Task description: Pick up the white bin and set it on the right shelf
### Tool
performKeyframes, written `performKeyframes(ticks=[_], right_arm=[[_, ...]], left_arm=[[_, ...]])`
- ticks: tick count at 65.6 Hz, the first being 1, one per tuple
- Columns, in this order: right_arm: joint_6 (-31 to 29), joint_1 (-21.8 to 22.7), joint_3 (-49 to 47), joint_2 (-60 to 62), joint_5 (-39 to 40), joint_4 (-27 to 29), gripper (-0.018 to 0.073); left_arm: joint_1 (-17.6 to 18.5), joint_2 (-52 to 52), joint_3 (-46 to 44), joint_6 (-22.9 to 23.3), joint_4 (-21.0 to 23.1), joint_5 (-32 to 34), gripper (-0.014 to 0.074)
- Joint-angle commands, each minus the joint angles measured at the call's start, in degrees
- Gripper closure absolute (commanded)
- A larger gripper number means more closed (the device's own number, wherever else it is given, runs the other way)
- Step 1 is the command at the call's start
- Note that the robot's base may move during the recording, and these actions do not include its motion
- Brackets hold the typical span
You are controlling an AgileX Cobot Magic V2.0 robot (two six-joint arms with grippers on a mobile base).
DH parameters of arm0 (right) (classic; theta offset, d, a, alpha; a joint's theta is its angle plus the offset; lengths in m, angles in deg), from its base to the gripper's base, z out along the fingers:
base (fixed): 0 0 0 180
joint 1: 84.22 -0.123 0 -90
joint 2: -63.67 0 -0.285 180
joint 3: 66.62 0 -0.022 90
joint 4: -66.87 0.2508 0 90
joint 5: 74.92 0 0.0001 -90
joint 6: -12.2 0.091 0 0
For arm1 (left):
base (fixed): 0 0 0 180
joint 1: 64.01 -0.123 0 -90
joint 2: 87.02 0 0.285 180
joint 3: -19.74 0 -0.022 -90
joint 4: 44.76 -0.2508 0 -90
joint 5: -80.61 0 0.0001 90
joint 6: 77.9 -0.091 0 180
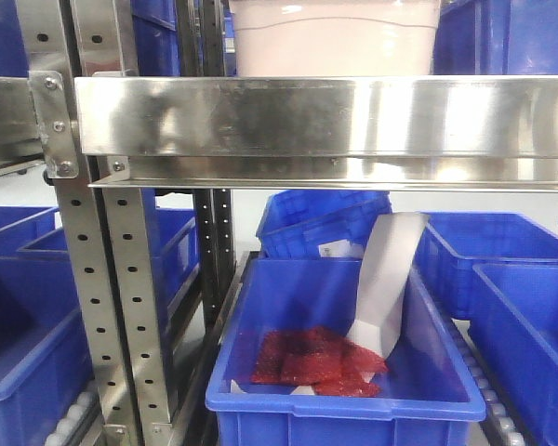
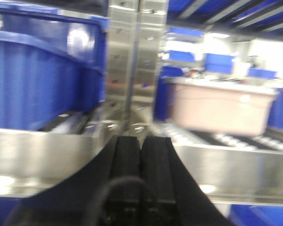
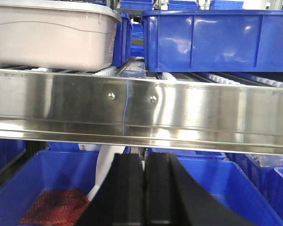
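Observation:
The white bin [image 1: 335, 37], a pinkish translucent tub, stands on the rollers of the right shelf [image 1: 325, 116] behind its broad steel front rail. In the left wrist view, blurred, the white bin [image 2: 219, 108] sits to the right of the upright, and my left gripper [image 2: 140, 141] is shut and empty in front of the rail. From the right wrist, the white bin [image 3: 52, 37] is at upper left above the right shelf [image 3: 141, 110] rail. My right gripper [image 3: 144, 160] is shut and empty just below that rail. Neither gripper touches the bin.
A large blue bin [image 3: 217, 40] stands beside the white one on the same level. Perforated steel uprights [image 1: 121, 307] rise at the left. Below the shelf, a blue bin [image 1: 344, 372] holds red mesh bags [image 1: 316, 358] and a white strip [image 1: 386, 279]; more blue bins surround it.

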State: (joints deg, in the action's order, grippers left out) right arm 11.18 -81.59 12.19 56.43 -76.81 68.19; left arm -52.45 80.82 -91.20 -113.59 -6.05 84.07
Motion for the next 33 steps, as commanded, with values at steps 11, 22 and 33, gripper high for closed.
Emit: performKeyframes(ticks=[11, 22, 33], right_arm=[[0.0, 0.0, 0.0, 1.1, 5.1, -0.5, 0.0486], [0.0, 0.0, 0.0, 1.1, 5.1, -0.5, 0.0486], [0.0, 0.0, 0.0, 1.1, 5.1, -0.5, 0.0486]], left_arm=[[-10.1, 1.4, -1.8, 25.5, -25.0, -11.7, 0.0717], [-10.0, 3.0, 0.5, 24.6, -27.4, -9.9, 0.0722], [-6.7, 5.7, 7.5, 24.6, -27.7, -3.5, 0.0722]])
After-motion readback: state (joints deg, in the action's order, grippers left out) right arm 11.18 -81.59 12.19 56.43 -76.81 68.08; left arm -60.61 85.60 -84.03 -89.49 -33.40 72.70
